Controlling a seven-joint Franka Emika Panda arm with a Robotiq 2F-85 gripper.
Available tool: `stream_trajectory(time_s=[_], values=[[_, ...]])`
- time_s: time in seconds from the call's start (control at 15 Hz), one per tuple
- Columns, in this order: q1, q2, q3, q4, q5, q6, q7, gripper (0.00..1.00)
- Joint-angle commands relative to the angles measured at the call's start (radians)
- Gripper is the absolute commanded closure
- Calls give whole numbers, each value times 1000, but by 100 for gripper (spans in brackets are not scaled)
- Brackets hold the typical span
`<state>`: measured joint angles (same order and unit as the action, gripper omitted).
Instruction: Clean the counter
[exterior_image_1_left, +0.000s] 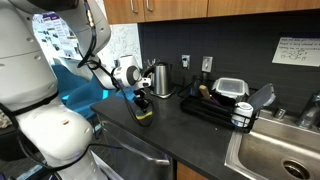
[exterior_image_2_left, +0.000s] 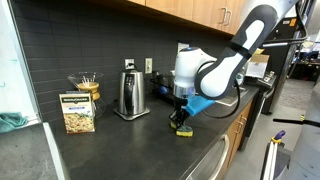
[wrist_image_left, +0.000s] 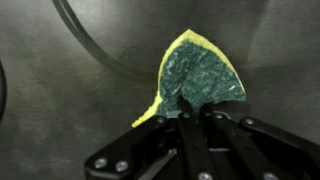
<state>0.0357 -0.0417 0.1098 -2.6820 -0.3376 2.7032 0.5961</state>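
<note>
My gripper (wrist_image_left: 193, 113) is shut on a yellow sponge with a green scrub side (wrist_image_left: 200, 72) and presses it down on the dark counter (wrist_image_left: 60, 110). In both exterior views the sponge (exterior_image_1_left: 144, 116) (exterior_image_2_left: 182, 131) sits under the gripper (exterior_image_1_left: 141, 104) (exterior_image_2_left: 180, 119) on the counter (exterior_image_1_left: 190, 135) (exterior_image_2_left: 110, 150), in front of a steel kettle (exterior_image_1_left: 160, 77) (exterior_image_2_left: 129, 95).
A black dish rack (exterior_image_1_left: 222, 105) with containers stands beside the steel sink (exterior_image_1_left: 280, 155). A box (exterior_image_2_left: 77, 112) and a jar (exterior_image_2_left: 87, 88) stand near the wall. Blue chairs stand behind the arm.
</note>
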Motion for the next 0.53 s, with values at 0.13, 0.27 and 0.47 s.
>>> stream_trajectory(time_s=[0.13, 0.27, 0.47], values=[[89, 8, 64, -11, 101, 27, -76, 97], [115, 7, 84, -10, 141, 29, -113, 97], [144, 3, 105, -6, 188, 27, -168, 97]])
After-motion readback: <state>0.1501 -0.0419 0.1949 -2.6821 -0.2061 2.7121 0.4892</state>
